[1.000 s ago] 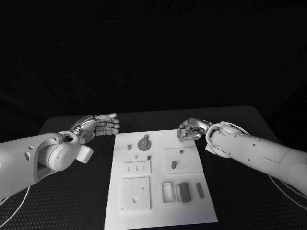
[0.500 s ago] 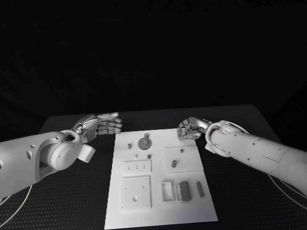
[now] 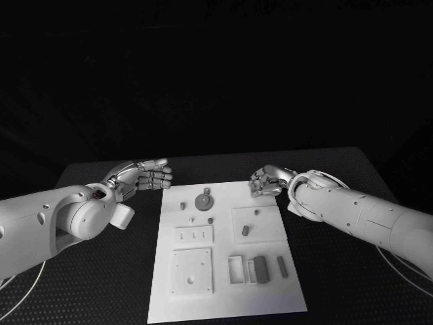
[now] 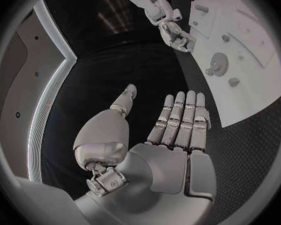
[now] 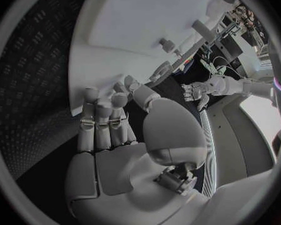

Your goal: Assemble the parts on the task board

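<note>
The white task board [image 3: 226, 298] lies lengthwise in the middle of the table. A grey gear [image 3: 205, 201] sits near its far end, with small grey pegs [image 3: 244, 231] around it and dark bars [image 3: 260, 269] nearer me. My left hand [image 3: 143, 176] hovers just off the board's far left corner, fingers straight and together, thumb apart, holding nothing. My right hand [image 3: 268, 181] hangs over the far right corner with its fingers loosely bent and nothing in them. The left wrist view shows my left hand [image 4: 172, 130], the gear [image 4: 218, 65] and the right hand [image 4: 177, 35].
Black textured table [image 3: 99, 271] surrounds the board on both sides. White blocks with holes and slots [image 3: 191, 272] are fixed on the board's near half. The right wrist view shows my right hand [image 5: 115, 135], the board [image 5: 147, 25] and the left hand [image 5: 206, 90].
The right hand has drifted slightly left, toward the board's far corner. The left hand has barely moved. The parts have not moved.
</note>
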